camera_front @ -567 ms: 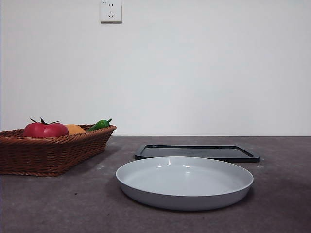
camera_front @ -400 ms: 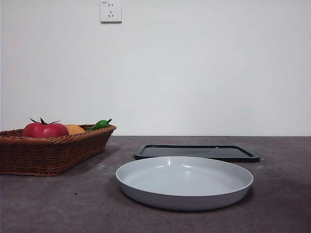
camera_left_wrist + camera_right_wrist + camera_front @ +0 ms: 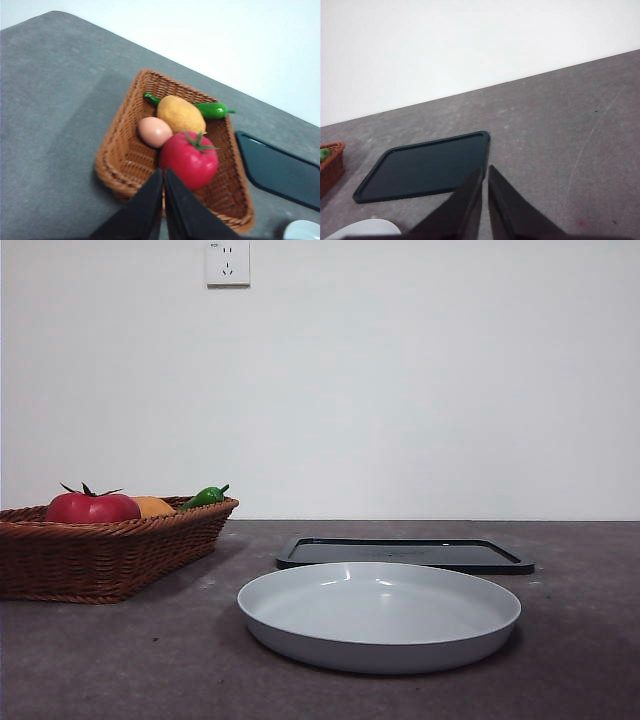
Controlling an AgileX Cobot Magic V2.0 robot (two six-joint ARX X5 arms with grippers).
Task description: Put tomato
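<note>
Reaching for the tomato (image 3: 189, 160) is the step I judge to be in hand: it sits in the wicker basket (image 3: 117, 155), touching the yellow-orange fruit (image 3: 181, 115) and just beside a pale egg (image 3: 154, 131), with a green chili pepper (image 3: 212, 110) at the far rim. My left gripper (image 3: 163, 192) hangs above the basket's near edge with its jaws together, only a thin slit showing between them, so I'd part them wide before descending. I'd come straight down over the stem cap and close on the tomato's flanks (its glossy skin looks slippery, so a grip at the widest part seems safest), with one jaw going into the gap beside the egg without nudging it. I'd lift clear of the basket rim before travelling toward the grey plate (image 3: 380, 615) or the black tray (image 3: 405, 554); the task does not say which.

My right gripper (image 3: 485, 195) waits over the bare table (image 3: 560, 125) near the tray, jaws likewise together.

Against the earlier front pictures, nothing on the table has moved, and no arm has entered that view.
</note>
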